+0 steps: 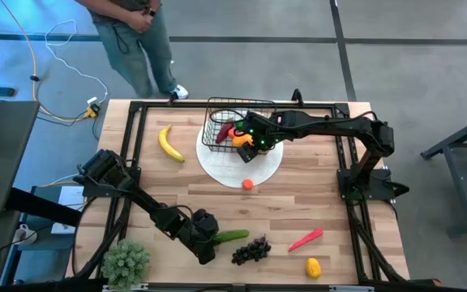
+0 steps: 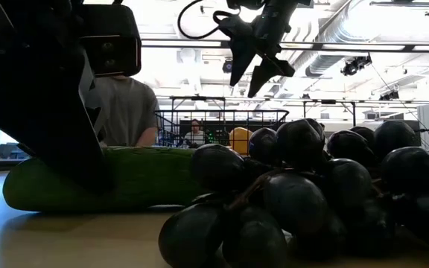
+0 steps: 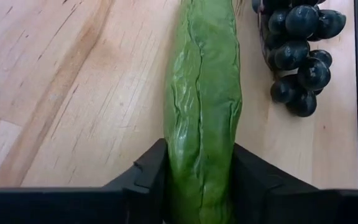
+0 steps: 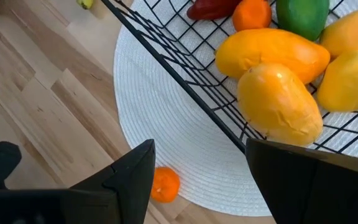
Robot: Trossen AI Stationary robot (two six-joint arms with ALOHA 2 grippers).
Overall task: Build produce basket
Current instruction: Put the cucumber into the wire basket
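While the left gripper sat low on the table from above, the cucumber poked out past it toward the grapes, and the right gripper hung over the basket. Up close, the left fingers squeezed the cucumber tight, grapes just beside. The right fingers stood wide apart above the mangoes.

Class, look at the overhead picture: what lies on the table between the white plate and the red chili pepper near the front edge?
In the high view, only a small orange lies between the white plate and the red chili pepper; the rest is bare wood.
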